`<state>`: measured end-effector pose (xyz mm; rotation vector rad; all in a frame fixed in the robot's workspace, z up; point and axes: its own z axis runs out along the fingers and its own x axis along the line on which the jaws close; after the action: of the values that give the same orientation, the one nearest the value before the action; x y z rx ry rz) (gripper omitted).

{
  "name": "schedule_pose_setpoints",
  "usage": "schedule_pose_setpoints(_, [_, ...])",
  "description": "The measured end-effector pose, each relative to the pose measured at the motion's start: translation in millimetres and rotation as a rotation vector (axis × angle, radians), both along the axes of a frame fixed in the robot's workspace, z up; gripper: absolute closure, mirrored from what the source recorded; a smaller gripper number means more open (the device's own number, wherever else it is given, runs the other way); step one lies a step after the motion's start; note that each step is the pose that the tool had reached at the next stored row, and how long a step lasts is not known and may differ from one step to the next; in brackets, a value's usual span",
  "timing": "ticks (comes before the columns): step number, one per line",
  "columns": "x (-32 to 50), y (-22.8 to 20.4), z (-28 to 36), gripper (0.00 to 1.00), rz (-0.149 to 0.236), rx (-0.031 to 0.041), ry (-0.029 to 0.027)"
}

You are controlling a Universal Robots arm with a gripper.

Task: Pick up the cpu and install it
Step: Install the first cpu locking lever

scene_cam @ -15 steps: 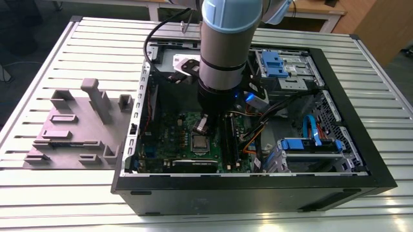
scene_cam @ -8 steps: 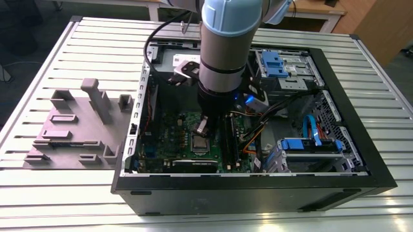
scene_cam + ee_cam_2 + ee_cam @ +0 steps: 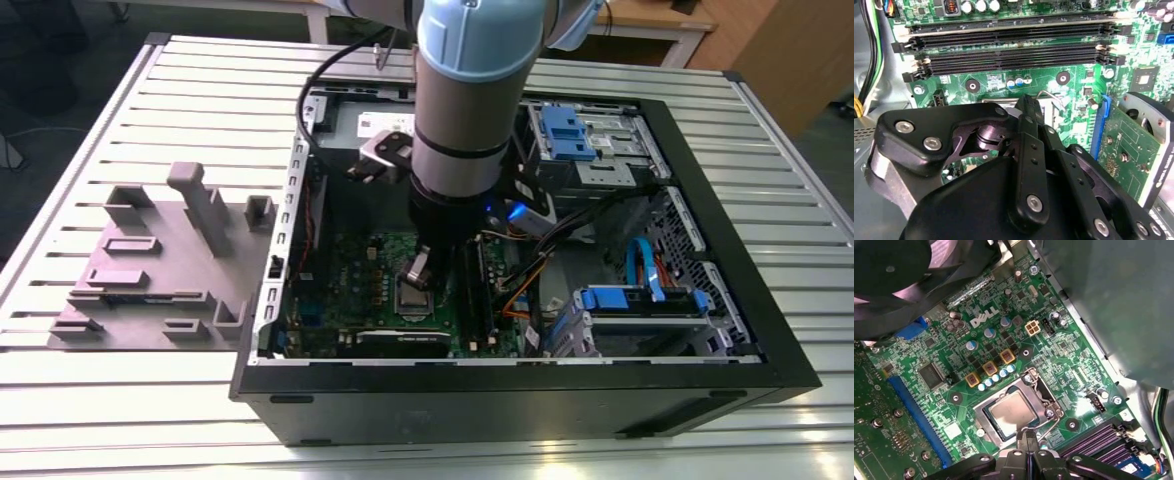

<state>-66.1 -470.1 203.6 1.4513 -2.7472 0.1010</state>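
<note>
We see the arm [image 3: 461, 110] reaching down into the open black computer case [image 3: 521, 390], which lies on its side on the slatted metal worktop [image 3: 134, 420]. The jaws of the gripper [image 3: 1026, 436] look closed together into a narrow tip, with nothing visible between them, just above the edge of the socket [image 3: 985, 426] on the green motherboard [image 3: 1054, 360]. The cpu [image 3: 1013, 413] (a small silvery-grey square) lies flat inside the socket's metal frame, and the thin wire lever [image 3: 1046, 431] curves just beside the fingertips. In the second wrist view the gripper's black linkage covers most of the socket, and the long dark memory slots [image 3: 1009, 47] run across the board beyond it. On the exterior view's left a grey fixture block [image 3: 160, 260] sits on the worktop beside the case.
</note>
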Motion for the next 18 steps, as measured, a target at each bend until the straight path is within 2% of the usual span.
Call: schedule_pose_setpoints(18, [0.2, -3.3, -8.1, 0.90, -0.002, -0.0024, -0.0001])
